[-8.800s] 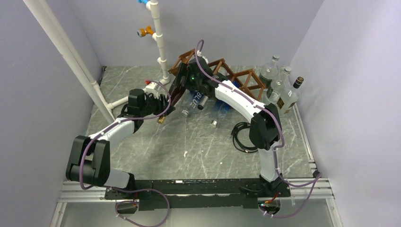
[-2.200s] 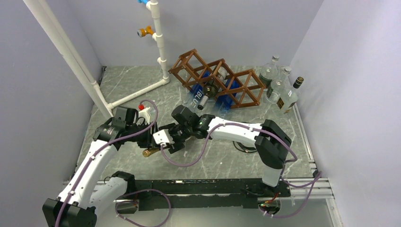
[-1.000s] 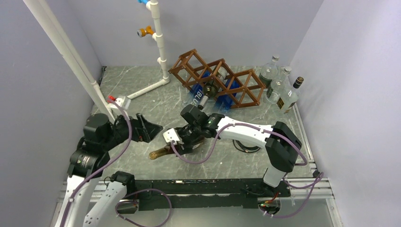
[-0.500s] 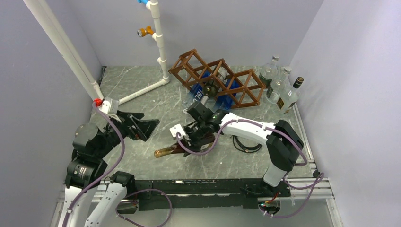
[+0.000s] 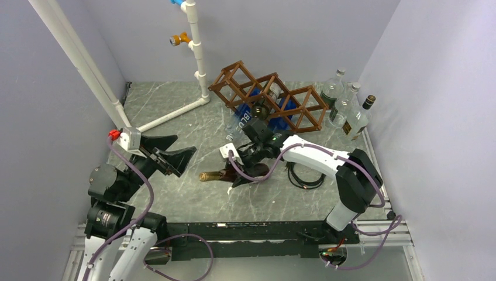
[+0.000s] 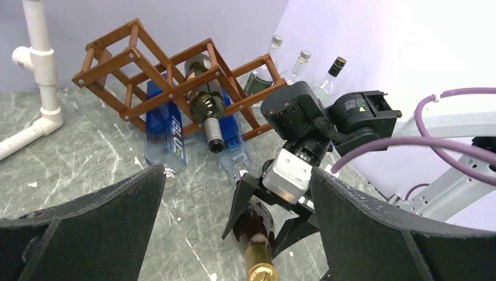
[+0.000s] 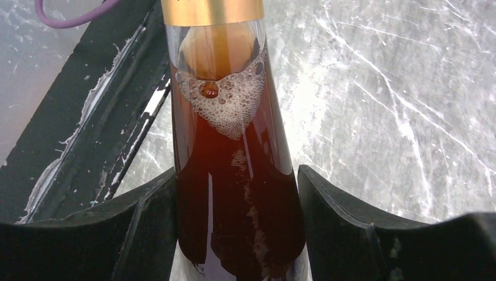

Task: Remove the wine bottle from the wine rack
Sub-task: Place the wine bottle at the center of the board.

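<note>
From above, we saw the wine bottle (image 5: 225,174) out of the wine rack (image 5: 266,96), in front of it and well apart, with the marbled table (image 5: 193,111) around it. Its long axis ran nearly left to right, with the gold-foiled neck (image 5: 206,175) pointing left toward the left arm and the base to the right. The right gripper (image 5: 244,174) was clamped across its body. The left gripper (image 5: 186,144) hovered to the left, jaws spread wide and holding nothing. We could not tell whether the bottle touched the table.

In the left wrist view, the gold top pointed toward the camera between the wide-apart fingers (image 6: 99,222). Behind it, a dark bottle (image 6: 203,96) and blue bottles (image 6: 169,126) lay in the rack's cells.

In the right wrist view, both fingers (image 7: 146,228) pressed the bottle's sides. The neck pointed toward the camera, with foam (image 7: 225,108) gathered at the shoulder.
</note>
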Controlling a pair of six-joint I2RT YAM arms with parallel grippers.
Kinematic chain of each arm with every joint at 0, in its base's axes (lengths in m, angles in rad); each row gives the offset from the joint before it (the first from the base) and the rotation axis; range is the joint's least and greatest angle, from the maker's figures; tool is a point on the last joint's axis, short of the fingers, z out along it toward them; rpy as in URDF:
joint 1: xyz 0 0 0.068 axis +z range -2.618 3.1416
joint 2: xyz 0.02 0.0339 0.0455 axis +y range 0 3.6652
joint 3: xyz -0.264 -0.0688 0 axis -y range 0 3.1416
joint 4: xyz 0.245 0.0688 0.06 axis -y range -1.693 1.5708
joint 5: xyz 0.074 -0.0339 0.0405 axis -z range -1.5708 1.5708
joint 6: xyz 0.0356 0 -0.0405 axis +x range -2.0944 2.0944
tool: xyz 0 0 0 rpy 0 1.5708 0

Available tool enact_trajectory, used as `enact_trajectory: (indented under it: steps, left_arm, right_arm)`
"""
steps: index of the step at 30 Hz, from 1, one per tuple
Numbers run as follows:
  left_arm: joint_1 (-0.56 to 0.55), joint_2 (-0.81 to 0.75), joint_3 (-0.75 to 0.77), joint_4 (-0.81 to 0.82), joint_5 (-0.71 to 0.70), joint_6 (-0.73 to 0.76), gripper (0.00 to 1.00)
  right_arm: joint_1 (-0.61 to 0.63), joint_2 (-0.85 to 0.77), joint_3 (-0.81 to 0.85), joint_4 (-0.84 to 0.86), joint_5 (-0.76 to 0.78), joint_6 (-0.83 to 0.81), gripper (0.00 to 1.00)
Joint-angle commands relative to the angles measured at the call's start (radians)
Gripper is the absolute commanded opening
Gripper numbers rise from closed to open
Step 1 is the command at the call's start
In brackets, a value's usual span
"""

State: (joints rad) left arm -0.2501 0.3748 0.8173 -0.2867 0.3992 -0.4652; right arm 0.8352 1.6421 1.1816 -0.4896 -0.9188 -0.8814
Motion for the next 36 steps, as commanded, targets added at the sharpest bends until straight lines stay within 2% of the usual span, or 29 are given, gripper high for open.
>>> enact_trajectory:
  steps: [1, 10, 17, 25, 36]
  left_arm:
    - [-0.002, -0.036, -0.044, 0.123, 0.047, 0.009, 0.99]
    - [-0.002, -0.1, -0.192, 0.34, 0.167, 0.064, 0.99]
    - [-0.002, -0.13, -0.325, 0.525, 0.255, 0.05, 0.99]
    - [-0.002, -0.145, -0.516, 0.846, 0.296, -0.024, 1.0]
    - [-0.048, -0.045, -0.567, 0.955, 0.284, -0.027, 1.0]
  right_arm:
    - [-0.038, -0.1, 0.01, 0.076, -0.178, 0.054, 0.0]
    - [-0.094, -0.115, -0.023, 0.15, -0.242, 0.129, 0.0]
    - [-0.125, -0.126, -0.042, 0.196, -0.273, 0.173, 0.0]
    - [-0.153, -0.131, -0.054, 0.227, -0.305, 0.202, 0.0]
    - [-0.187, -0.134, -0.065, 0.221, -0.357, 0.178, 0.0]
